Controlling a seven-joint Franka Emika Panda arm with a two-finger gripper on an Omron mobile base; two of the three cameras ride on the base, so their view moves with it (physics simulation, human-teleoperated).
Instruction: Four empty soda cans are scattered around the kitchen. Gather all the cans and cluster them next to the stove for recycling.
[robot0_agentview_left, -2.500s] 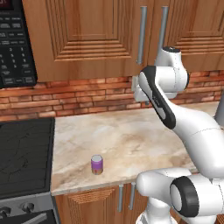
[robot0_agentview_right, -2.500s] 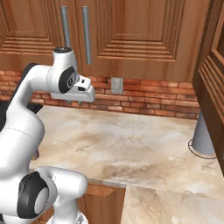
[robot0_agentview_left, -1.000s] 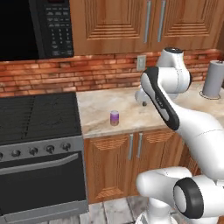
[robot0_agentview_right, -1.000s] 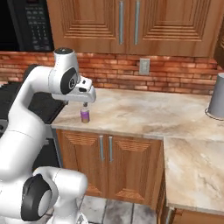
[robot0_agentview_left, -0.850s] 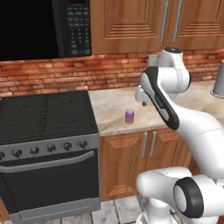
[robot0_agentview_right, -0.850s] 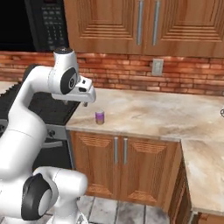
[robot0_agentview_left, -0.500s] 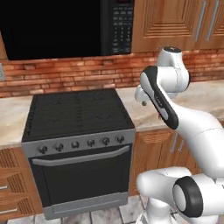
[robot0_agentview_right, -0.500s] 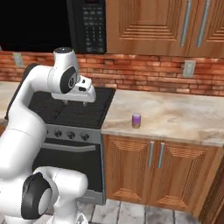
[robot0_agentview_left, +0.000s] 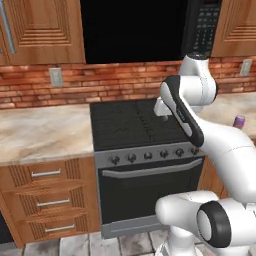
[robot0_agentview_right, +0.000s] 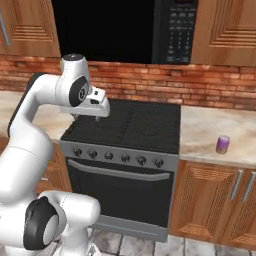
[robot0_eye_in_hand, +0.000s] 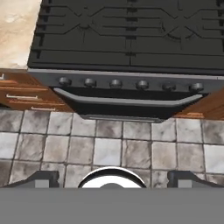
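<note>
soda can (robot0_agentview_right: 223, 144) on counter (robot0_agentview_right: 210, 130), right of stove (robot0_agentview_right: 127, 131)

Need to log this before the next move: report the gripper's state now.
Gripper: open, its dark fingertips spread wide, holding nothing, above the grey stone tile floor before the wide black gas stove.

Red brick wall (robot0_agentview_left: 125, 82) runs behind beige marbled counters (robot0_agentview_left: 42, 132), with a grey wall outlet (robot0_agentview_left: 55, 76) set into it. Brown wooden upper cabinets (robot0_agentview_left: 42, 30) flank a black microwave (robot0_agentview_right: 172, 30) — its keypad on the right. Below, drawers (robot0_agentview_left: 50, 195) with metal handles; floor of grey stone tiles (robot0_eye_in_hand: 109, 151).
</note>
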